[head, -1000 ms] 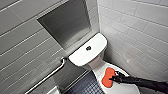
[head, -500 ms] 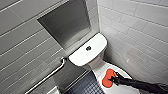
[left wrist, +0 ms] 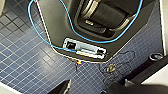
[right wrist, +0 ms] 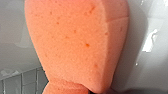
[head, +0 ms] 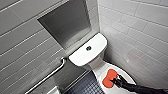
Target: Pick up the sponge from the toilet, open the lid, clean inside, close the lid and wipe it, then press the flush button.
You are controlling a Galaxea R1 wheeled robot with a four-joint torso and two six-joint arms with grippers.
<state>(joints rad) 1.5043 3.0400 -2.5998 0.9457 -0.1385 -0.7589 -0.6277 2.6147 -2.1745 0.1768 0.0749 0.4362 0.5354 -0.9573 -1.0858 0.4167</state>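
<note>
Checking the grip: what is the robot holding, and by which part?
The right gripper seems to hold the sponge by its narrow middle.

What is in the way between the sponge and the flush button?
Nothing visible. The sponge rests on the closed lid at the right gripper. Nothing lies on the white tank top between it and the flush button.

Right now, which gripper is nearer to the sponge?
Right. The right gripper holds the sponge on the toilet; the left gripper hangs over the blue floor tiles, away from it.
</note>
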